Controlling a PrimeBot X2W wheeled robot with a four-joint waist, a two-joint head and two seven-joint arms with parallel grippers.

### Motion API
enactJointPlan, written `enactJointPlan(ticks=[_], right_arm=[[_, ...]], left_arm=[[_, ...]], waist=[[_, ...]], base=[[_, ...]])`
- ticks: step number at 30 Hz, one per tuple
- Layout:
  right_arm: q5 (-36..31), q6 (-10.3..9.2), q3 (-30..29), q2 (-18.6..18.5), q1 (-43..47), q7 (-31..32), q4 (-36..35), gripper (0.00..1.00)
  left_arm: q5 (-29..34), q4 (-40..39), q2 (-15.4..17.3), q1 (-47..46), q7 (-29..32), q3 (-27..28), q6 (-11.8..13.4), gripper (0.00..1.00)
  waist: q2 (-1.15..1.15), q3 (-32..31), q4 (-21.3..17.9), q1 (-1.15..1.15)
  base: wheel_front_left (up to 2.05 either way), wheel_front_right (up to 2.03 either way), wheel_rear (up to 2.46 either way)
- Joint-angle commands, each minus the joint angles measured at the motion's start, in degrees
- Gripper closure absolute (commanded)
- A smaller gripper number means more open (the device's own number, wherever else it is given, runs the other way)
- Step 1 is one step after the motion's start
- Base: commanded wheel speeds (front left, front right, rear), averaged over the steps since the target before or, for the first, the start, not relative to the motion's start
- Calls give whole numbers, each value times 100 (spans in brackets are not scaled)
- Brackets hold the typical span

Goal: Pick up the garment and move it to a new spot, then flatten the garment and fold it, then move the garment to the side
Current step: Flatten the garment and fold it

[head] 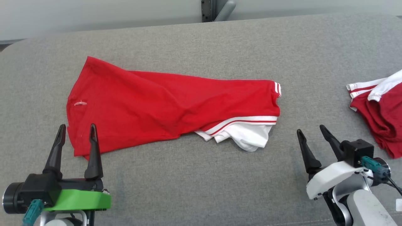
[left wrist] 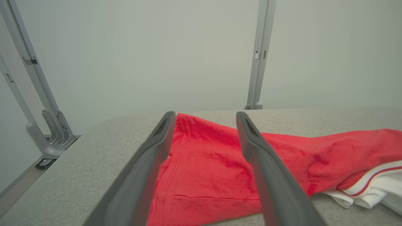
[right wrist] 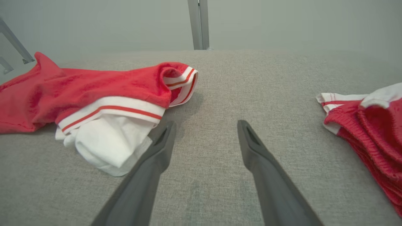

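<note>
Both jaws wide and empty, I judge the shirt (head: 163, 106) light and limp, best pinched at hem (head: 71, 131) and striped sleeve (head: 241, 121).

Bright, even, diffuse light; no glare; faint soft shadow on grey surface (right wrist: 188, 105) just right of garment (right wrist: 94, 84); head view sharp; wrist views softer; frame posts (left wrist: 31, 78) left of garment lean, wide-angle distortion

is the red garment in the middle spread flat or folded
Folded over, not flat: the red garment lies rumpled, a white layer poking out from under its striped edge.
</note>
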Motion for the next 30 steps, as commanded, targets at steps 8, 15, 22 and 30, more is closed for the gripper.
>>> enactJointPlan(ticks=[8,15,22,30], right_arm=[[146,-2,453,7,-656,-143,1085,0],[321,-2,925,58,-1058,-354,1745,0],[590,-3,1073,105,-1179,-604,1990,100],[715,-5,585,153,-878,-870,1271,100]], left_arm=[[37,96,-133,-411,-118,-107,-136,0],[78,173,-197,-601,-180,-70,-199,0],[140,206,-215,-651,-195,-23,-221,0],[219,101,-122,-659,-198,36,-226,0]], waist=[[0,471,523,0],[0,581,667,0],[0,618,515,0],[0,658,83,0]], base=[[0,0,0],[0,0,0],[0,0,0],[0,0,0]])
